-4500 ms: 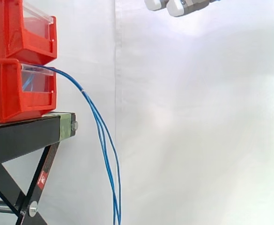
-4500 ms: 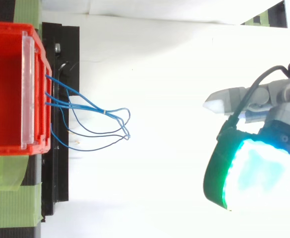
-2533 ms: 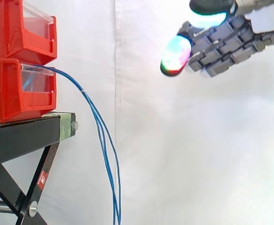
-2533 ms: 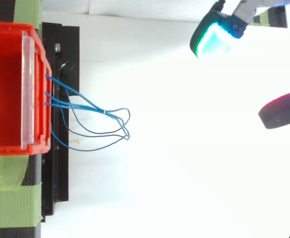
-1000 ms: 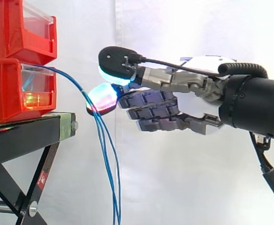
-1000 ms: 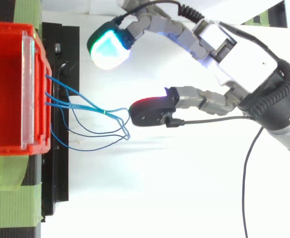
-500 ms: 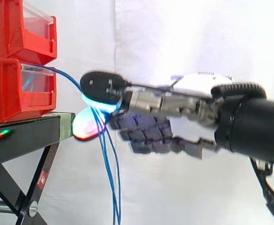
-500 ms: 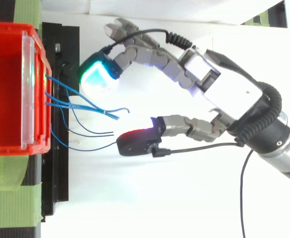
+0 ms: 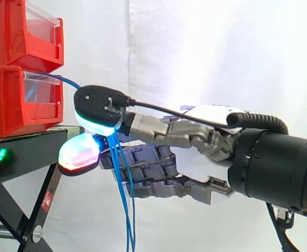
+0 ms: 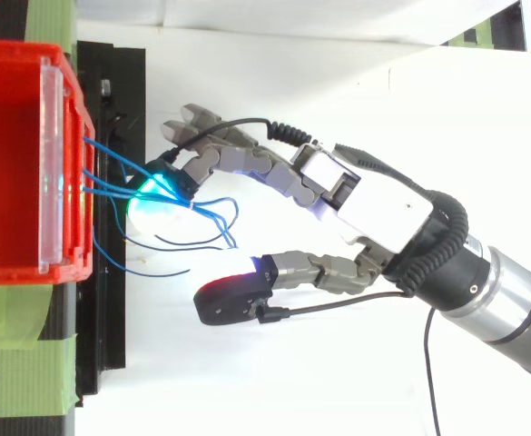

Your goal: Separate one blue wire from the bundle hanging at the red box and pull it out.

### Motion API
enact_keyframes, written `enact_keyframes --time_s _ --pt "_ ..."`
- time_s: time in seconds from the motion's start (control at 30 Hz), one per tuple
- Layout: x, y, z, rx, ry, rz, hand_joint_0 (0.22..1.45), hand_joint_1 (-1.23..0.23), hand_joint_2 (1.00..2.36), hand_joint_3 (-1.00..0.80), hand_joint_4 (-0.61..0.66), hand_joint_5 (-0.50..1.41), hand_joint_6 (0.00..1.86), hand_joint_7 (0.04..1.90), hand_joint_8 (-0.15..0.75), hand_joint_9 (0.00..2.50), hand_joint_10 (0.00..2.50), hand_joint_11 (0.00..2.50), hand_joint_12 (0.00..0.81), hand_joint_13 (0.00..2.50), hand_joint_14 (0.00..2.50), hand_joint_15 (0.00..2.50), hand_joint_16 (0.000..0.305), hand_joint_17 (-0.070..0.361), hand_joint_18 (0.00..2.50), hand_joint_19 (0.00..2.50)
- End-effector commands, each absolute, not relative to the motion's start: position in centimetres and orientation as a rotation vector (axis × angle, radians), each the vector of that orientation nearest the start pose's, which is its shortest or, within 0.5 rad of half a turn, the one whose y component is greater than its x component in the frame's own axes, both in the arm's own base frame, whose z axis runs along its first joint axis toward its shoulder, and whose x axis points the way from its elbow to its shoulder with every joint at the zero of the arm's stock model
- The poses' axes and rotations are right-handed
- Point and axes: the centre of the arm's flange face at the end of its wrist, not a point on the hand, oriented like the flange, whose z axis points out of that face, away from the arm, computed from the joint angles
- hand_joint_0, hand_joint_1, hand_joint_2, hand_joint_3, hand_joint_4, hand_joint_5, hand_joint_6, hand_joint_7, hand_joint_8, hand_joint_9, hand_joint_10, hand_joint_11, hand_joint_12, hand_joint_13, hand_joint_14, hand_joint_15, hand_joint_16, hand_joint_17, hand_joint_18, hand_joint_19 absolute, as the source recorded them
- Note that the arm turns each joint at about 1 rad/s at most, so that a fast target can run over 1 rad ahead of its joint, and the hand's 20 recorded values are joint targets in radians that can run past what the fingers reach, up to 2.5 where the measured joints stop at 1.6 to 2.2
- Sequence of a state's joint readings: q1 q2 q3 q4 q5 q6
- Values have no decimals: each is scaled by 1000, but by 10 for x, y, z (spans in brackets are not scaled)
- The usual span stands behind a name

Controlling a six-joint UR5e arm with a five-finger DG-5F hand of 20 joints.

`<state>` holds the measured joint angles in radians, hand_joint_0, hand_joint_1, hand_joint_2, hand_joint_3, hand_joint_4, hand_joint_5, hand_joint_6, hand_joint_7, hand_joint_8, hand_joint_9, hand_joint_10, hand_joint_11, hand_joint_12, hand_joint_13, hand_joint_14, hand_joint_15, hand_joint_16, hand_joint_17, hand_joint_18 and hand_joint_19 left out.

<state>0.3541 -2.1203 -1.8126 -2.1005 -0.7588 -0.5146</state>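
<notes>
Held nearly straight and spread wide, with nothing gripped: fingers (image 10: 152, 198) of an open hand (image 10: 383, 207). Set in among the loops of the blue wires (image 10: 106, 189) with a green-glowing pad, against the upper strands or just shy of them; cannot tell which. Well to one side of that pad, outside the loops, the thumb (image 10: 232, 300), glowing red at its edge. From the side, seen as a dark thumb pad (image 9: 98, 105) lit cyan underneath, above a fingertip (image 9: 80, 152) glowing in mixed colours, with the wires (image 9: 128, 220) passing between the two in that view and hanging on down in front of the lower fingers. Just beyond the fingertips, the red box (image 9: 9, 105) with the wires coming out of its front, under a second red box (image 9: 17, 31). Beneath the fingertips, the black stand (image 9: 22, 155), catching coloured glints on its edge. Behind the hand, a white curtain (image 9: 221, 63).
</notes>
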Motion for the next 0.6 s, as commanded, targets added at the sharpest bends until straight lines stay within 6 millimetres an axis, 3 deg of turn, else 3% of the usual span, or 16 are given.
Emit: enact_keyframes --time_s 0.0,0.4,0.57 --pt "630 14 174 1110 907 683 519 -548 1000 -500 311 -205 503 906 288 224 0 0 392 39 0 59 72 162 0 69" --pt "617 9 190 1259 934 815 520 -546 1000 -500 314 -203 503 899 291 237 0 0 391 54 2 65 71 161 10 93" --pt "604 5 180 1328 1015 793 522 -545 1000 -500 315 -201 503 904 290 241 0 0 390 61 1 71 71 160 15 89"
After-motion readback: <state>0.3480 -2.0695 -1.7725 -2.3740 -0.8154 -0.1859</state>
